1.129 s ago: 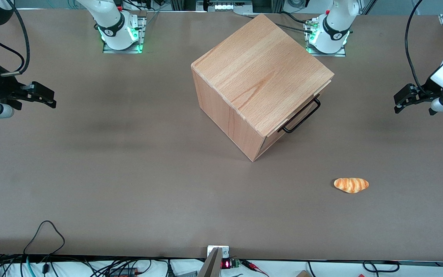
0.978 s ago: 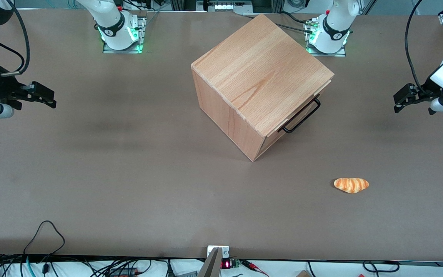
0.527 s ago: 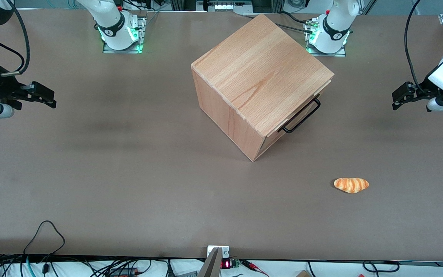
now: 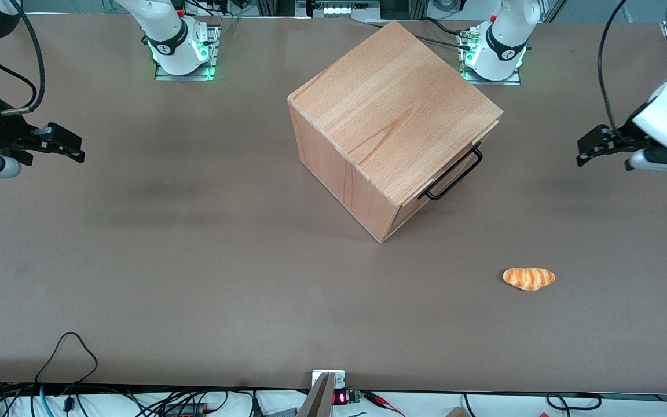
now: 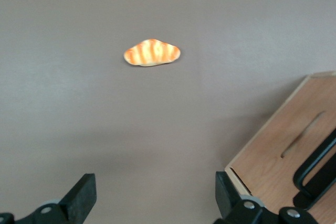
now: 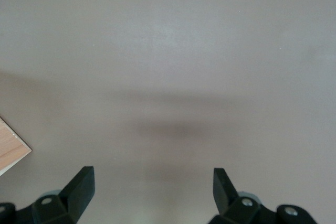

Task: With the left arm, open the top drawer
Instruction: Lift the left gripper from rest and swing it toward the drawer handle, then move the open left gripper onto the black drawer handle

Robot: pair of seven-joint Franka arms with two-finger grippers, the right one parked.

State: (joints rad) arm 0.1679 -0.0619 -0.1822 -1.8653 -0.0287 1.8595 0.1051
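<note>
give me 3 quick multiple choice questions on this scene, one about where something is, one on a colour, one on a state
1. Where is the bread roll relative to the cabinet?
A. on top of it
B. on the table, nearer the front camera
C. inside the top drawer

2. What colour is the handle of the top drawer?
A. black
B. silver
C. red

3. What state is the left arm's gripper in?
A. shut on the handle
B. shut on the roll
C. open, holding nothing

Answers:
1. B, the roll lies on the bare table, clear of the cabinet and closer to the camera.
2. A, a thin black bar sticks out from the drawer front.
3. C, the wrist view shows the fingers spread wide with only table between them, and the handle shows off to one side.
</note>
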